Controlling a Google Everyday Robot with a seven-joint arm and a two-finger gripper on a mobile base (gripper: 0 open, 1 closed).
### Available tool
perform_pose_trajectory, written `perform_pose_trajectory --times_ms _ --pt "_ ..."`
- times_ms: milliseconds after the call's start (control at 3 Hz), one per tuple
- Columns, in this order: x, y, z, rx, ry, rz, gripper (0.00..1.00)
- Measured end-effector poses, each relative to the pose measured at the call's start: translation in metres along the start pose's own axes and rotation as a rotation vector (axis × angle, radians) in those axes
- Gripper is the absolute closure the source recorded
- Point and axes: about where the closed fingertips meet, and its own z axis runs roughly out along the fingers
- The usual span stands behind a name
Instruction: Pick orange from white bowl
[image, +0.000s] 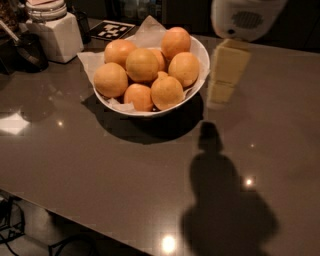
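Note:
A wide white bowl (197, 85) lined with crinkled white paper sits on the dark table at the upper middle. It holds several yellow-orange oranges; the nearest to the gripper are one at the right (183, 68) and one at the front (167, 92). My gripper (222, 92) hangs from the white arm head at the top right, just right of the bowl's rim and above the table. It holds nothing that I can see.
A white square jar (56, 34) stands at the back left, next to a dark object (30, 50). A black-and-white marker tag (112, 30) lies behind the bowl. The table's front edge runs along the lower left, with the floor below.

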Motion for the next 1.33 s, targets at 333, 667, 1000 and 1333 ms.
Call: perform_pose_trajectory --times_ms 333,667,1000,1333 --pt "-0.053 -0.005 -0.007 0.029 0.014 -0.099 0.0" --pt "-0.069 -0.009 -0.01 0.058 -0.009 -0.121 0.0" --pt "-0.081 -0.013 -0.007 0.077 -0.037 -0.134 0.0" --pt "-0.125 -0.03 0.009 0.022 -0.076 -0.14 0.0"
